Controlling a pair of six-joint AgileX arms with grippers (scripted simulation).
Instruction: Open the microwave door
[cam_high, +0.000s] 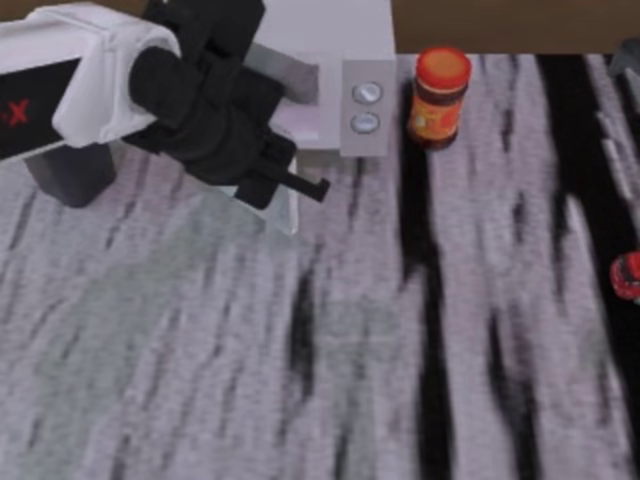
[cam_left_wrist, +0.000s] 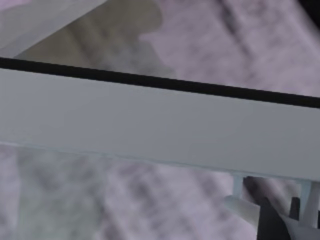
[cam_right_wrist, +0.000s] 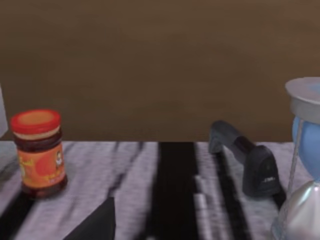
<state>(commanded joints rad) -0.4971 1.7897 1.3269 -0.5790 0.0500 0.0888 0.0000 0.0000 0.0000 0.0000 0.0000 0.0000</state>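
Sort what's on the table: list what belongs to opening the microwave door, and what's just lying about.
Job:
light grey-white boxy microwave
its door, swung partly open
left gripper, at the door's edge

Lying about:
orange-lidded jar, right of the knobs
dark handheld scanner
blue hourglass with silver ends

A rendered simulation of a robot test bench, not a real room; the bench (cam_high: 300, 400) has a flat, smeared grey-and-black streaked surface with no grain or wear; behind it stands a plain brown backdrop (cam_right_wrist: 160, 60), with no furniture or fittings. The things on the bench are an unrelated mix: a light grey-white microwave (cam_high: 340, 40) with two round silver knobs, an orange-lidded jar (cam_high: 440, 97) of red sauce, a dark handheld scanner (cam_right_wrist: 247, 157) lying flat, and an hourglass (cam_right_wrist: 305, 165) with silver caps; a white and black AgileX arm (cam_high: 100, 70) reaches over the bench at the top view's left.
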